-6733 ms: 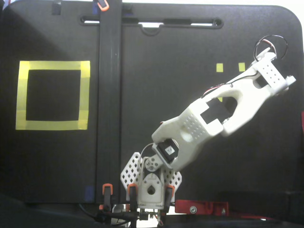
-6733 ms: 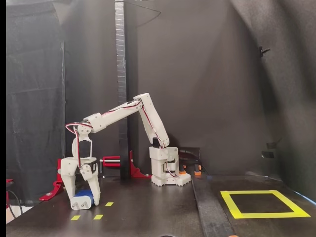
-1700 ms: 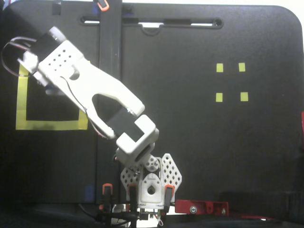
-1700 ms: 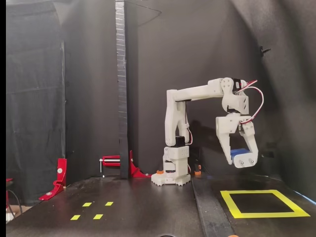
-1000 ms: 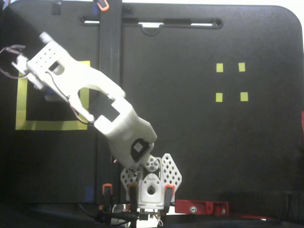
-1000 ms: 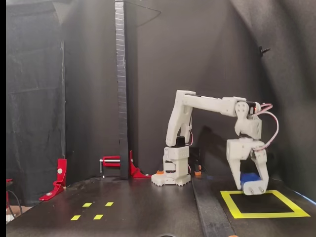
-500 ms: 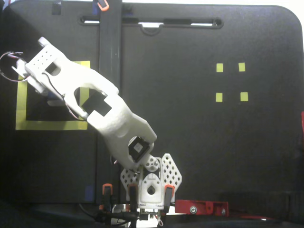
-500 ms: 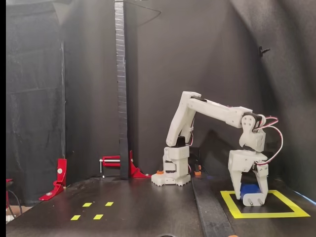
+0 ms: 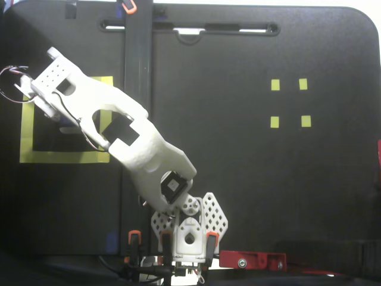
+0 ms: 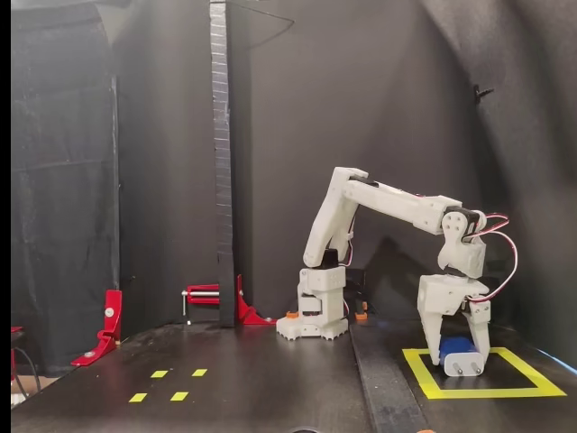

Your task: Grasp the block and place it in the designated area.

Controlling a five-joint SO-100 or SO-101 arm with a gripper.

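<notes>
In a fixed view from the side, my gripper (image 10: pixel 460 359) points straight down inside the designated area (image 10: pixel 425 377), a yellow tape square on the black floor. It is shut on the block (image 10: pixel 456 345), whose dark-blue body shows between the white fingers just above the floor. In a fixed view from above, the arm (image 9: pixel 95 113) reaches to the left over the yellow frame (image 9: pixel 26 125); there the wrist hides the block and most of the gripper.
Small yellow square markers (image 9: pixel 274 84) lie at the right in the view from above, and at the left (image 10: pixel 159 373) in the side view. A black upright post (image 10: pixel 219 162) stands behind the arm's base (image 10: pixel 311 316). Red clamps (image 10: pixel 110 320) sit along the table edge.
Over the last second the arm came down and carried the block from just above the yellow square to inside it. Since half a second ago it has barely moved.
</notes>
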